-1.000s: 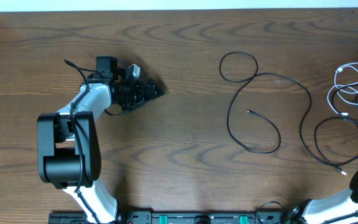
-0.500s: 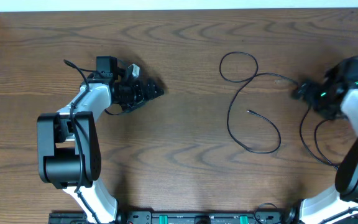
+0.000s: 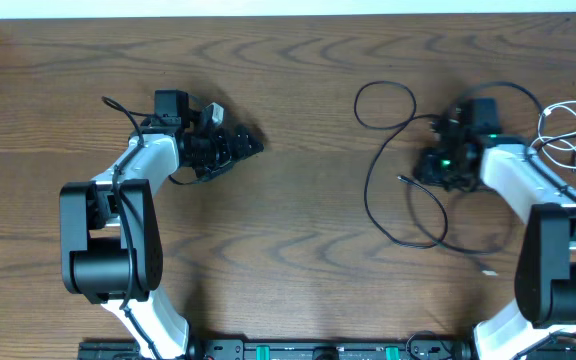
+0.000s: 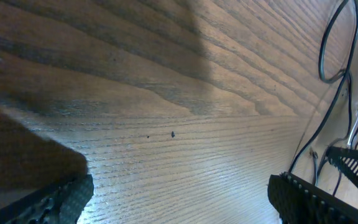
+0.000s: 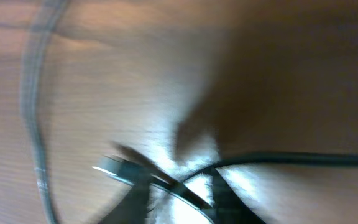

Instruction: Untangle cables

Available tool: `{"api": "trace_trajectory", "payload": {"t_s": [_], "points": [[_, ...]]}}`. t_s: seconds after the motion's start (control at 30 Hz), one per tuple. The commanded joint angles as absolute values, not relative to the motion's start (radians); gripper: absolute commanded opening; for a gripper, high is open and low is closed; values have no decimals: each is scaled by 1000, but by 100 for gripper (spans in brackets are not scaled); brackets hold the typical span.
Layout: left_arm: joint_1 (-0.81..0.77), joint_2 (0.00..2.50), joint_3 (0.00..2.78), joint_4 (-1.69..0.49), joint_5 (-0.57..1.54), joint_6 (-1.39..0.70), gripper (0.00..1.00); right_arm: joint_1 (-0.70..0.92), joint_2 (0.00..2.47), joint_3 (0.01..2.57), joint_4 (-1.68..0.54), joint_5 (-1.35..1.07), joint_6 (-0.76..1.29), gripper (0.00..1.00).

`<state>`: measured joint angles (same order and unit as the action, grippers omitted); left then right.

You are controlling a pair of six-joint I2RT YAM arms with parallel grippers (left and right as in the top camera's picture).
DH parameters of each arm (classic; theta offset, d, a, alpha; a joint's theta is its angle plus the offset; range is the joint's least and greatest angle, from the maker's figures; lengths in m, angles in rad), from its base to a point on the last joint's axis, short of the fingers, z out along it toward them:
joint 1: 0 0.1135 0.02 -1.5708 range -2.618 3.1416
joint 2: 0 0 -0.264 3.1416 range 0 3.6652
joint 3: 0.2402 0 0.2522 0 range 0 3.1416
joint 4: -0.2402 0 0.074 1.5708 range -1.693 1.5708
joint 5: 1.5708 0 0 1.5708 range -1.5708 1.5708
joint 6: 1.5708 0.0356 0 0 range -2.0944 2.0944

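Observation:
The long black cord (image 3: 368,185) lies in loops right of centre on the wooden table. My right gripper (image 3: 428,168) sits low over its middle, close to the small plug end (image 3: 401,180). In the right wrist view, which is blurred, a strand of the black cord (image 5: 291,159) runs between the fingers of the right gripper (image 5: 179,199), which is shut on it. The white cord (image 3: 542,122) is coiled at the far right, behind that arm. My left gripper (image 3: 251,145) rests far to the left, open and empty (image 4: 182,211), with the black cord (image 4: 321,56) far ahead of it.
A loose plug end of the black cord (image 3: 488,270) lies near the front right. The left arm's own thick wire (image 3: 118,105) sticks out behind it. The table's back edge (image 3: 288,16) runs along the top.
The right arm swung in from the front right corner, closed on the black cord and dragged its right-hand loops leftwards. The left arm has not moved.

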<state>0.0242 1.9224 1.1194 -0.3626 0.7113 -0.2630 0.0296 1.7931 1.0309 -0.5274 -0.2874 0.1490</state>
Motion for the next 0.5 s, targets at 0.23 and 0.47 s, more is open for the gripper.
{"api": "trace_trajectory", "payload": {"t_s": [0.23,0.47], "points": [[27,1938,1103,-376,643,-268,96,194,1802,1045,-347,-246,205,48],[27,1938,1103,-375,668,-268,96,234,1802,1045,-340,-39,258,86]]}}
